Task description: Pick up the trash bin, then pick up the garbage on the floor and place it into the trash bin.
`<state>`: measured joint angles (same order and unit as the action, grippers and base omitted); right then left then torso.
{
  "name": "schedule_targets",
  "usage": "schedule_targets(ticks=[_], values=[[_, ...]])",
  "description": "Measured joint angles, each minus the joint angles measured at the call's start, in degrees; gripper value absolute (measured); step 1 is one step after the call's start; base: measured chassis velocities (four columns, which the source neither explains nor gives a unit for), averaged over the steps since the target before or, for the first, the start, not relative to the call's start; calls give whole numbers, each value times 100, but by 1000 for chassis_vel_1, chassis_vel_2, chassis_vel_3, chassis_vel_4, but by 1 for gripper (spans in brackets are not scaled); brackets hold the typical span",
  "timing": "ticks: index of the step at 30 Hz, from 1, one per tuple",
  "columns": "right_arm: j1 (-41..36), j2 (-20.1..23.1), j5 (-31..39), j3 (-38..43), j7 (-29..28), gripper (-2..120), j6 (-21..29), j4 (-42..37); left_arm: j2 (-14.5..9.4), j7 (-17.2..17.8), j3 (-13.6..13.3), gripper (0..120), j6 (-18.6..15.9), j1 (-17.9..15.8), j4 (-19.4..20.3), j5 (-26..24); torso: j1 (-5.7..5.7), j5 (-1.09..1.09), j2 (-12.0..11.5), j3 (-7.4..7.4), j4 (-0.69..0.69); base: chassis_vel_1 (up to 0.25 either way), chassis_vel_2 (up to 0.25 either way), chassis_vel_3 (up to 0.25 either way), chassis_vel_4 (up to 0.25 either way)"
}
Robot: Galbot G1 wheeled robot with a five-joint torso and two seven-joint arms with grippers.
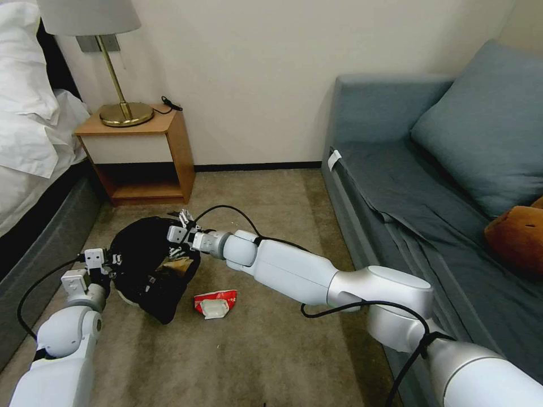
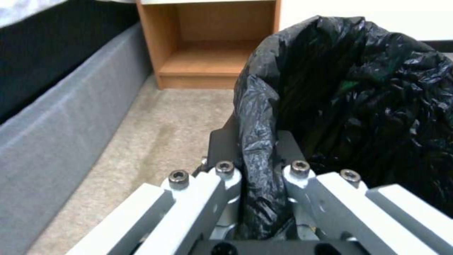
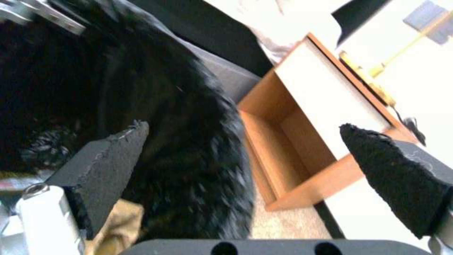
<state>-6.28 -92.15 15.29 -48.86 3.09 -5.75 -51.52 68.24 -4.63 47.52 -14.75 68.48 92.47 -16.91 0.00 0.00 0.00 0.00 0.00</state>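
Left gripper (image 1: 107, 264): at the near-left rim of the trash bin (image 1: 148, 265), its fingers (image 2: 222, 145) closed on a fold of the black bag (image 2: 359, 95) and the rim beneath it; the left wrist view shows one finger on each side of the rim.
Trash bin: held tilted above the carpet (image 1: 254, 350) between the bed (image 1: 34, 169) and the sofa (image 1: 441, 186), mouth toward the robot, with the nightstand (image 1: 141, 155) beyond it.
Garbage inside: a yellow-brown wrapper (image 1: 176, 263) lies in the mouth; in the right wrist view something tan (image 3: 118, 223) sits near one finger.
Right gripper (image 1: 182, 225): over the far-right edge of the bin, its fingers (image 3: 106, 156) spread wide and holding nothing.
Red-and-white wrapper (image 1: 215, 302): on the carpet just right of the bin, apart from it.
Step in hand: judging by the open fingers over the bin, a piece has probably just been dropped in.
Next move: likely the right arm has to lift clear of the bag, swing toward the robot and down to the red-and-white wrapper, and close on it while the left keeps the bin steady.
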Motion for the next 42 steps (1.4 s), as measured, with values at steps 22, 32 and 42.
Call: schedule_targets(ticks=[22,32,42], values=[[-1464,2,148,888,-219,100,983,542,-704,-83,767,5,189,270,-606,-176,0,-1,0,0,0,0,0,0,0],[-2263,1,-599,1028,46,100,958,675,-668,-94,743,5,174,293,-574,-143,0,0,0,0,-1,0,0,0,0],[-2396,1,-997,1203,412,100,456,1015,-742,-108,885,5,126,642,-271,-244,0,0,0,0,0,0,0,0,0]])
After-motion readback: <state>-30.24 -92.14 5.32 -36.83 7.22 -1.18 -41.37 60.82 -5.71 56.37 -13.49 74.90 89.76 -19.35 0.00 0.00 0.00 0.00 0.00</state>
